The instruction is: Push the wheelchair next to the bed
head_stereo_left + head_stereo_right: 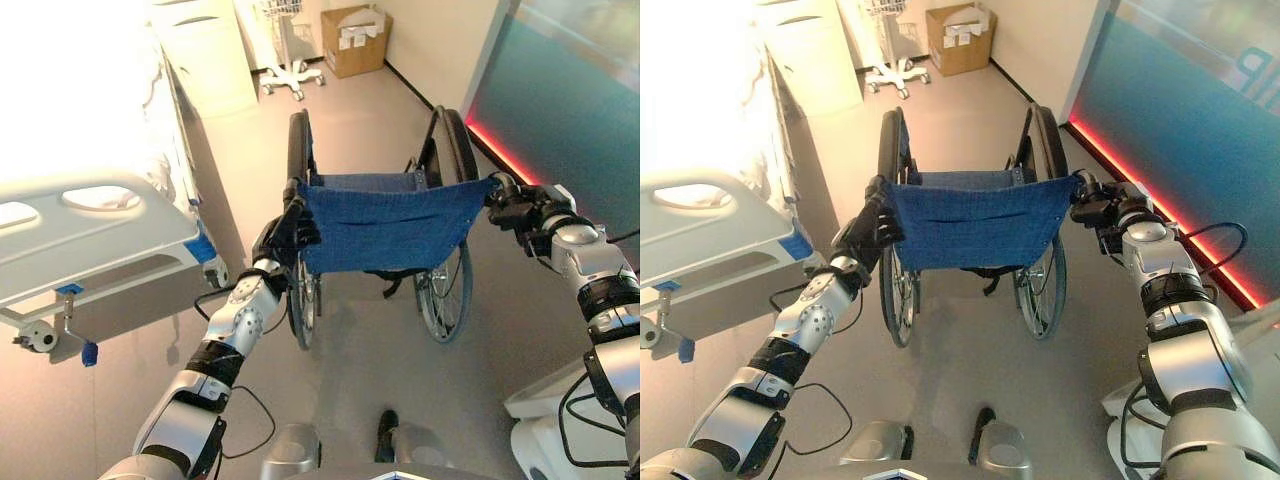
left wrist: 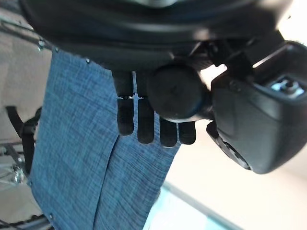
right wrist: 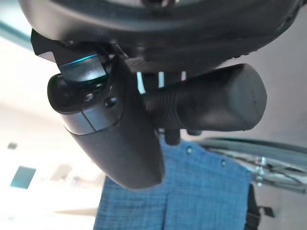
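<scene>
Wheelchair (image 1: 385, 225) stands on the floor (image 1: 370, 350), its blue fabric back (image 1: 385, 225) facing the robot, just right of the bed's (image 1: 90, 235) foot end, apart from it. Left hand (image 1: 290, 232) has its fingers (image 2: 144, 120) curled round the left push handle (image 2: 175, 93). Right hand (image 1: 515, 210) is wrapped round the right push handle (image 3: 211, 103). Cardboard box (image 1: 355, 40) and wheeled stand (image 1: 290, 75) sit by the far wall.

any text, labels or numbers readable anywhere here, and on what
None can be read.
Cardboard box by the far wall: white paper labels on it, print too small to read.
Teal wall panel: pale marks at its upper edge, cut off and too faint to read.
Wheelchair blue backrest, both push handles, the bed: no print visible.
</scene>
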### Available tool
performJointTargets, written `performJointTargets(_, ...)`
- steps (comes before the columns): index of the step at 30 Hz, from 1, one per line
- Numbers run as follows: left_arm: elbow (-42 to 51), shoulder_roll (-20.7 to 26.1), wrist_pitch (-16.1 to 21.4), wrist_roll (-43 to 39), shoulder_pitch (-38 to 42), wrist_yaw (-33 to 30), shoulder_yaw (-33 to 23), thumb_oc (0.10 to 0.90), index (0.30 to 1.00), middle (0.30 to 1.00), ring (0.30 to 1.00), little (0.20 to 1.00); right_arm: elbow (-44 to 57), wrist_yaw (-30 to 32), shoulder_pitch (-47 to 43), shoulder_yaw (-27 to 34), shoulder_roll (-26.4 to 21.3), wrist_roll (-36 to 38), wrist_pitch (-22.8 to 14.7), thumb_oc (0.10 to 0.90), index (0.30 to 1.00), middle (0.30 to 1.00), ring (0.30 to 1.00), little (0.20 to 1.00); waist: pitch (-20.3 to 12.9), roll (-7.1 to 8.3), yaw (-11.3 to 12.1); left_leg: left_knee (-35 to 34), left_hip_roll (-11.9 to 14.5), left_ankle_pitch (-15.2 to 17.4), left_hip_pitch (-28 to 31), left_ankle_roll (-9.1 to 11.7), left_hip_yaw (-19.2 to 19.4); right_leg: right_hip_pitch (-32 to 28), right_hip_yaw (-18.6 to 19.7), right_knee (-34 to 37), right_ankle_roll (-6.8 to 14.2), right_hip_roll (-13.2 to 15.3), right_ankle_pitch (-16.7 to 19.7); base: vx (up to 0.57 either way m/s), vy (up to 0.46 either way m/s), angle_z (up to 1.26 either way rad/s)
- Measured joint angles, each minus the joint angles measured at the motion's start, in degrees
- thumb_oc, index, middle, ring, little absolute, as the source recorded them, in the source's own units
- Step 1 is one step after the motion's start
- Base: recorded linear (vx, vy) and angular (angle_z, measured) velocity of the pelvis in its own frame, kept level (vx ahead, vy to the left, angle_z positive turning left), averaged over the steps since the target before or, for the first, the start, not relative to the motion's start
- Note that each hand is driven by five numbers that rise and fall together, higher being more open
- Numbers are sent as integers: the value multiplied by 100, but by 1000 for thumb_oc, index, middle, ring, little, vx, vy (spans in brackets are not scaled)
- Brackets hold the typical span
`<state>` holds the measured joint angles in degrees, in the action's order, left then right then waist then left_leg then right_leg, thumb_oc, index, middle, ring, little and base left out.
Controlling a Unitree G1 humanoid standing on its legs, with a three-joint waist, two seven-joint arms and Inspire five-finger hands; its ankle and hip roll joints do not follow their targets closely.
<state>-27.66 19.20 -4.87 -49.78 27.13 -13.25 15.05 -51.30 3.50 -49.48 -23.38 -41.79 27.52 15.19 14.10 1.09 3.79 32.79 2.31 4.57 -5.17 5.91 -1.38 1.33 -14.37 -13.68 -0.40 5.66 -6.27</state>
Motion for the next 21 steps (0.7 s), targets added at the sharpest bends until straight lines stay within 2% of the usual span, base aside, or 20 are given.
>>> performJointTargets(1, -61, 20, 1, 12, -7, 1, -1, 400, 300, 300, 300, 300, 2, 90, -1, -12, 79, -5, 6, 400, 300, 300, 300, 300, 17, 39, -10, 213, 64, -166, -96, -26, 195, -132, -111, 54, -73, -8, -69, 283, -186, 38)
performJointTargets(4, -93, 113, -7, 29, -32, 57, 0, 400, 300, 300, 300, 300, 47, 209, -5, -26, 173, -8, 6, 400, 300, 300, 300, 300, 27, 61, -11, 42, 53, -128, -134, -29, 551, -363, -215, 299, -136, -129, -103, 349, -121, 27)
performJointTargets(5, -143, 183, -3, 34, -26, 198, -3, 400, 300, 300, 300, 300, 48, 228, -23, -32, 227, -13, 11, 400, 300, 300, 300, 300, 26, 60, 1, -546, 55, -123, -54, -30, 856, -512, -213, 544, -153, -248, -66, 274, -58, 15)
performJointTargets(7, -159, 211, 8, 34, 6, 331, -3, 400, 300, 300, 300, 300, 46, 239, -28, -32, 213, -11, 22, 400, 300, 300, 300, 300, 26, 58, 37, -1307, -7, -139, -92, -54, 1171, -696, -209, 848, -196, -400, 5, 437, -82, 12)
performJointTargets(10, -176, 232, 33, -59, 1, 366, 13, 400, 300, 300, 300, 300, 37, 278, 15, -57, 207, -1, 86, 400, 300, 300, 300, 300, 21, 9, 159, -2664, -100, -212, -307, -59, 1455, -1180, -153, 1379, -157, -699, 20, 504, -72, -5)
performJointTargets(11, -163, 243, 33, -71, -8, 368, 18, 400, 300, 300, 300, 300, 52, 276, 79, -52, 205, 3, 83, 400, 300, 300, 300, 300, 14, -92, 228, -3149, -8, -456, -461, -15, 1570, -1419, -146, 1512, -259, -886, -48, 422, -40, -12)
performJointTargets(13, -110, 272, 18, -164, -53, 371, 26, 400, 300, 300, 300, 300, 133, 273, 214, -31, 193, 9, 81, 400, 300, 300, 300, 300, -73, -236, 315, -3279, 116, -573, -720, -4, 1602, -1613, -154, 1549, -313, -1085, -208, 486, -44, -21)
performJointTargets(15, 84, 392, -6, -167, -186, 342, 18, 400, 300, 300, 300, 300, 214, 247, 275, -32, 208, 9, 81, 400, 300, 300, 300, 300, -118, -209, 385, -2873, 36, -565, -932, -20, 1621, -1748, -165, 1382, -265, -1047, -477, 448, -27, -31)
performJointTargets(17, 156, 464, -43, -163, -279, 373, 21, 400, 300, 300, 300, 300, 205, 192, 324, -46, 243, 3, 83, 400, 300, 300, 300, 300, -283, -128, 449, -2604, -136, -592, -917, -89, 1749, -1867, -151, 1147, -95, -938, -756, 366, -18, -21)
performJointTargets(18, 158, 462, -59, -163, -302, 390, 21, 400, 300, 300, 300, 300, 184, 193, 374, -41, 269, -2, 84, 400, 300, 300, 300, 300, -406, -63, 469, -2716, -280, -755, -705, -358, 1700, -1943, -157, 1037, 18, -884, -952, 424, 17, -9)
performJointTargets(19, 172, 464, -54, -154, -298, 405, -18, 400, 300, 300, 300, 300, 107, 193, 374, -18, 335, -2, 84, 400, 300, 300, 300, 300, -455, 78, 504, -2759, -392, -982, -596, -736, 1719, -1965, -180, 804, 112, -742, -1181, 412, 52, -5)
performJointTargets(20, 168, 472, -57, -152, -291, 401, -20, 400, 300, 300, 300, 300, 74, 193, 374, -3, 375, -3, 83, 400, 300, 300, 300, 300, -489, 142, 517, -2736, -454, -1050, -565, -885, 1736, -1964, -185, 654, 205, -653, -1283, 499, 144, -12)
performJointTargets(21, 139, 448, -57, -151, -292, 400, -43, 400, 300, 300, 300, 300, 31, 207, 381, 24, 441, -10, 63, 400, 300, 300, 300, 300, -503, 175, 536, -2716, -525, -1070, -429, -1226, 1729, -1815, -250, -13, 367, -504, -1444, 420, 157, -7)
